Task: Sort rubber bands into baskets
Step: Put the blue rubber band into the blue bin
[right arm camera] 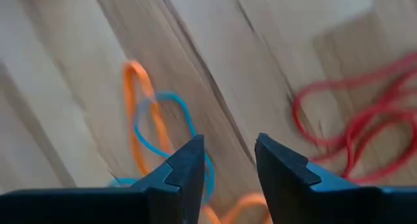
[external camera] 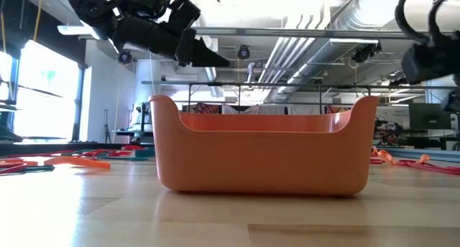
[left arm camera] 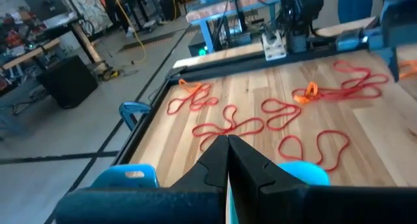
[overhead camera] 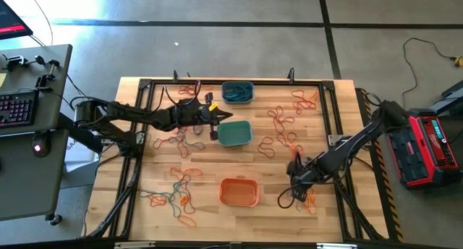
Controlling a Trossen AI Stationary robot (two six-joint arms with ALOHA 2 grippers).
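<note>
Three baskets stand in a row down the table's middle: grey-blue (overhead camera: 237,92) at the far side with blue-teal rubber bands in it, teal-green (overhead camera: 235,133), and orange (overhead camera: 239,192) (external camera: 262,150) nearest. Loose rubber bands lie flat on the wood: red ones (overhead camera: 286,122) (left arm camera: 228,129) at the right, mixed ones (overhead camera: 177,195) at the near left. My left gripper (overhead camera: 224,119) (left arm camera: 228,146) hovers shut beside the teal-green basket's far left corner; I see nothing between its fingers. My right gripper (overhead camera: 294,178) (right arm camera: 228,152) points down, open, above orange and blue bands (right arm camera: 156,126) at the near right.
A black metal frame (overhead camera: 145,133) runs around the table's working area. More red bands (right arm camera: 352,133) lie beside my right gripper, and orange ones (overhead camera: 309,200) toward the near edge. Bare wood shows between the teal-green and orange baskets.
</note>
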